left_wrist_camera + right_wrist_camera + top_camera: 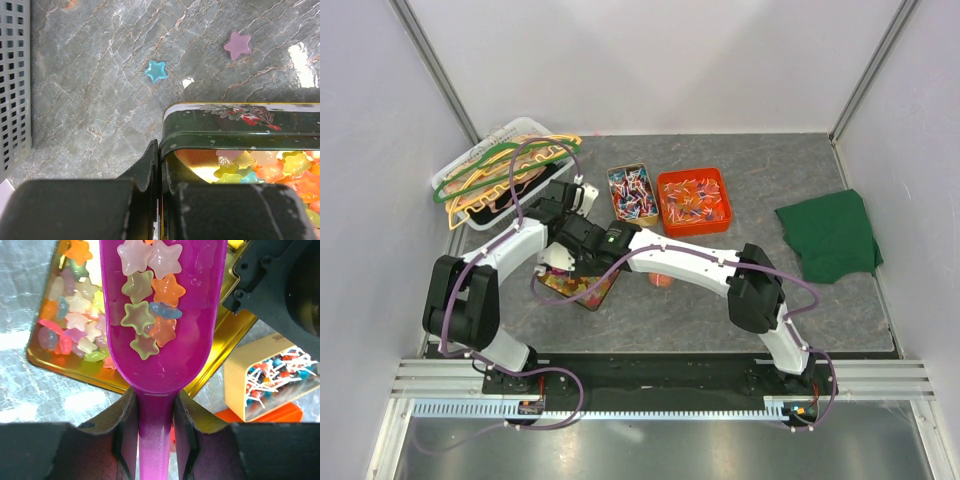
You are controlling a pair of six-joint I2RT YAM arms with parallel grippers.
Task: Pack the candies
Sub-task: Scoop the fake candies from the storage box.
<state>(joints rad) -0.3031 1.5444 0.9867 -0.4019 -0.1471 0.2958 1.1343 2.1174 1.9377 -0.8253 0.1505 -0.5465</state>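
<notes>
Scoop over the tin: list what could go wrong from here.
The loaded scoop holds candies above the tin; a sideways tilt could spill some onto the table, where a blue star and a pink star already lie.
The left end effector pinches only the tin's rim; a bump could shift it.

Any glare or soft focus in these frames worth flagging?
Left wrist: glare patches on the table, and the left fingers are blurred. Right wrist: scoop and star candies sharp, right fingers dark and soft. Top external: evenly lit, arms hide most of the tin.
</notes>
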